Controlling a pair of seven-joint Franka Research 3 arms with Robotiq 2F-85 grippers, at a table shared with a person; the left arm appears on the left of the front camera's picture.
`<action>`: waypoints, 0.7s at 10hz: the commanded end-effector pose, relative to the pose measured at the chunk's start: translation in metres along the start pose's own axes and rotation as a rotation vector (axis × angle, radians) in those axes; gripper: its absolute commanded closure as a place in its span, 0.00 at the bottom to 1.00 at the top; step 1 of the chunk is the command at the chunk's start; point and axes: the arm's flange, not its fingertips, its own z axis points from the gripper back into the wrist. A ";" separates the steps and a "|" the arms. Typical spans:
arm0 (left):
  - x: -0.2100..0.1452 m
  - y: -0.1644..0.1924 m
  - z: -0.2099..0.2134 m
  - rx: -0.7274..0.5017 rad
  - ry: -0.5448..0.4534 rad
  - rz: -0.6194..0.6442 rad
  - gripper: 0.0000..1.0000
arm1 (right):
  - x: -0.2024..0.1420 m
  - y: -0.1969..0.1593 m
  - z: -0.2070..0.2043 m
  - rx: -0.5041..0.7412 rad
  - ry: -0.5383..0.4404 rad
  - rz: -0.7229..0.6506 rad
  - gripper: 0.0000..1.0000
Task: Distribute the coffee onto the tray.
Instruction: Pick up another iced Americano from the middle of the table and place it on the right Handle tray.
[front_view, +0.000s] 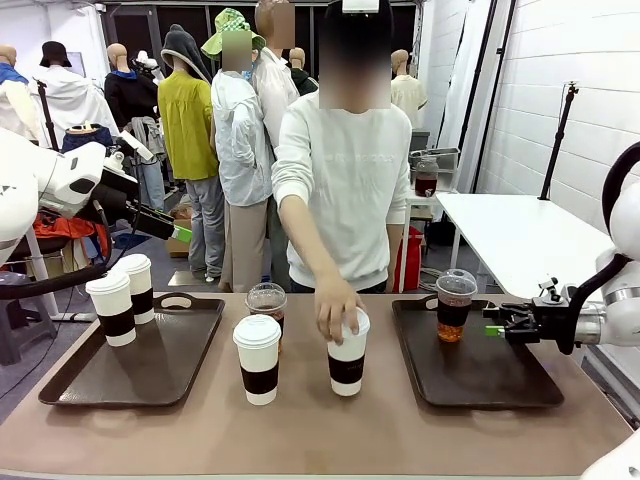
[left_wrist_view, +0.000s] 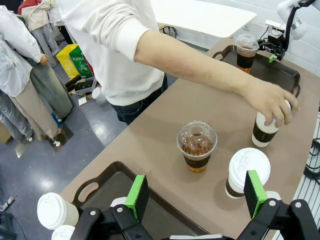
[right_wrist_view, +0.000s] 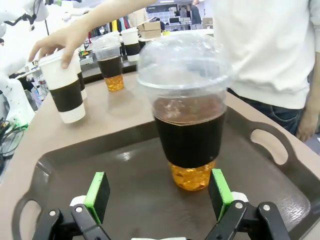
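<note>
Standing on the right tray (front_view: 500, 385), a clear cup (front_view: 455, 305) looks delivered: the right gripper (front_view: 492, 330) waits just beside it, jaws apart and empty. Off that tray a person's hand (front_view: 335, 305) caps a white cup (front_view: 347, 365), probably offering it. Beyond wait another white cup (front_view: 258, 360) and a second clear cup (front_view: 266, 303). Farthest, the left tray (front_view: 170, 365) holds two white cups (front_view: 112, 310), and the left gripper (left_wrist_view: 195, 195) hangs spread wide, holding nothing.

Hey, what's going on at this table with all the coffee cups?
A person's hand rests on a white cup mid-table, next to a second white cup and a clear cup. Two more white cups stand on the left tray; a second clear cup stands on the right tray. The right gripper sits beside it, jaws open, gripping nothing. The left gripper hovers open above the left tray's edge.
</note>
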 end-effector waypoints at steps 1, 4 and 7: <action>-0.002 0.002 -0.001 -0.012 -0.009 0.000 0.00 | 0.010 0.030 -0.002 0.039 0.007 0.016 0.00; -0.002 0.002 -0.001 -0.012 -0.009 0.000 0.00 | 0.025 0.071 -0.012 0.088 0.021 0.040 0.00; -0.002 0.002 -0.001 -0.012 -0.009 0.000 0.00 | 0.029 0.102 -0.030 0.110 0.033 0.088 0.00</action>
